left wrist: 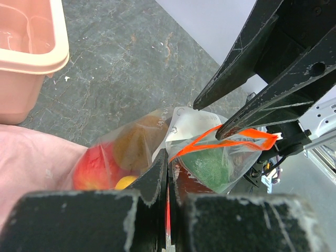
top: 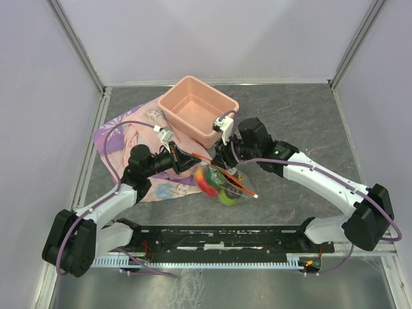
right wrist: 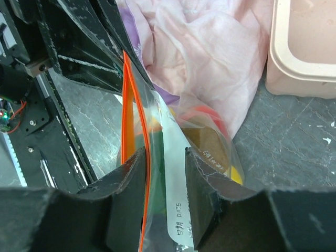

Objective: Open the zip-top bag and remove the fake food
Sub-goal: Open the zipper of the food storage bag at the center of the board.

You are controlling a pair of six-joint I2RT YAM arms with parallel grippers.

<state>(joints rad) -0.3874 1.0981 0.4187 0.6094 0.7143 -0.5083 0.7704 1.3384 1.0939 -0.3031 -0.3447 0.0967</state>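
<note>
Left gripper (left wrist: 167, 160) is clamped right on the orange zip strip (left wrist: 236, 137) of the zip-top bag (left wrist: 191, 128), anchoring one lip. Right gripper (right wrist: 165, 157) straddles the other lip, jaws apart, not pinching yet I think, it's blurry there. The bag sits on the table (top: 302, 116) near the pink tub (top: 193, 106), with the fake food (left wrist: 210, 165) inside.

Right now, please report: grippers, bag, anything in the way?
Left gripper shut on bag edge. Right gripper open, straddling zip strip. Food inside. Tub, cloth beside, not blocking.
</note>
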